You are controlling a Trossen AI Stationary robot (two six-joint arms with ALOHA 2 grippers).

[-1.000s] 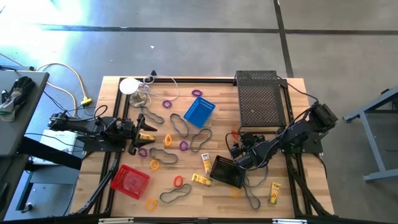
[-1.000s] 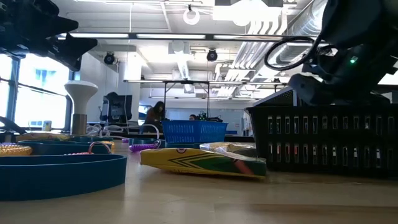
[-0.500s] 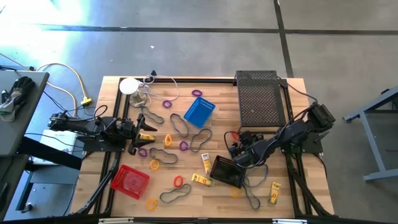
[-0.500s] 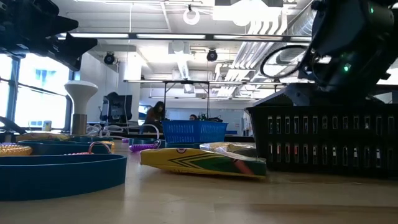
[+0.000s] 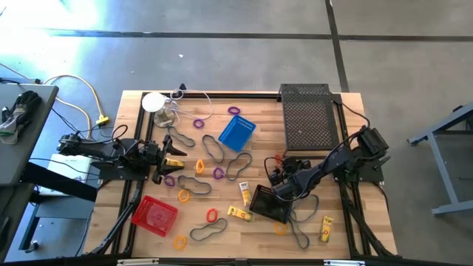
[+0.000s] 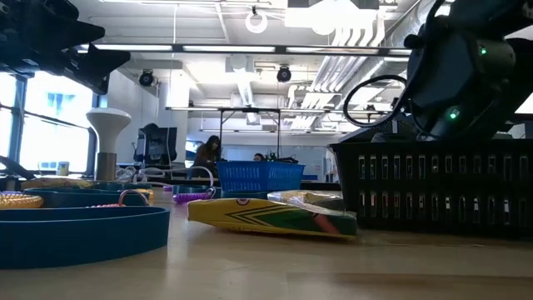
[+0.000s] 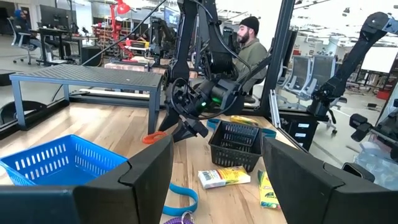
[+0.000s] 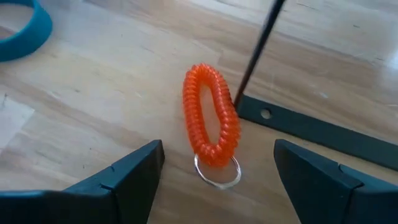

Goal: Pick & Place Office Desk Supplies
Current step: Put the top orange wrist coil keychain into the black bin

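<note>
The orange coil ring [image 8: 211,123] with its small metal key ring lies flat on the wood beside the foot bar of the black mesh tray's stand; in the high view the ring [image 5: 279,159] sits just left of the large black tray. My right gripper [image 8: 217,182] is open and hovers just short of it, a finger on either side, touching nothing. The right gripper [image 5: 277,176] stands just beyond the small black basket [image 5: 269,203]. My left gripper [image 5: 167,158] is open and waits at the table's left, over grey bands and purple rings. The blue basket [image 5: 238,133] and the red basket [image 5: 155,216] rest on the table.
The large flat black mesh tray [image 5: 310,117] stands on legs at the far right. Grey band loops [image 5: 236,164], yellow crayon boxes [image 5: 244,193] and coloured rings are scattered over the middle. A white disc [image 5: 153,102] with cables sits at the far left. A person [image 7: 249,43] sits beyond the table.
My right arm has lowered its gripper a little, closer to the orange coil ring. The ring and all other things have stayed where they were.
</note>
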